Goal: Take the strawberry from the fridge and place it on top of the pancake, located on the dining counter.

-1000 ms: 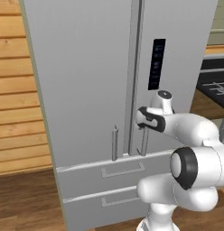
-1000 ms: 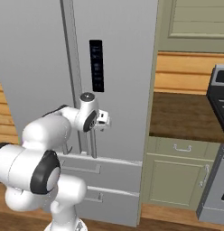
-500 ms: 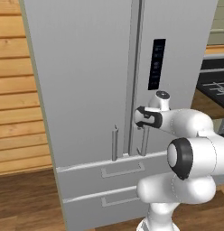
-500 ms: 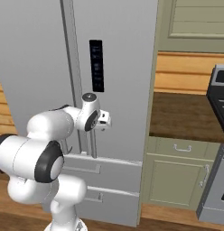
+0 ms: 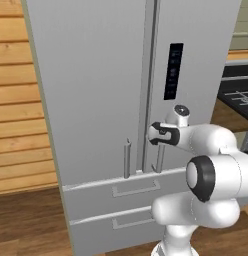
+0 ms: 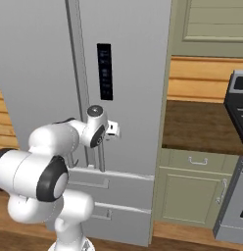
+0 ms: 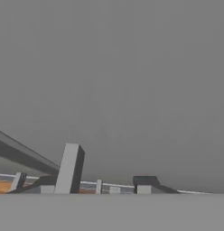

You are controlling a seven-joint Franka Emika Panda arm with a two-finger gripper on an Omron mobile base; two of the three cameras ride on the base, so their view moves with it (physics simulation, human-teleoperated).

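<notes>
Tall light-grey fridge (image 5: pixel 96 85): smooth, matt metal look. Bar handles (image 5: pixel 127 159): same brushed grey. Wall planks (image 5: pixel 18 115): warm wood. Black control panel (image 5: pixel 173 71): glossy.

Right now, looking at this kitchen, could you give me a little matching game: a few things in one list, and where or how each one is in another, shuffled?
Things:
1. fridge doors
2. gripper
3. black control panel
4. wooden wall

Places or states:
A. on the fridge's right door, above the arm
B. left of the fridge
C. closed
D. at the right door's bar handle

Pairs: 1-C, 2-D, 3-A, 4-B
</notes>
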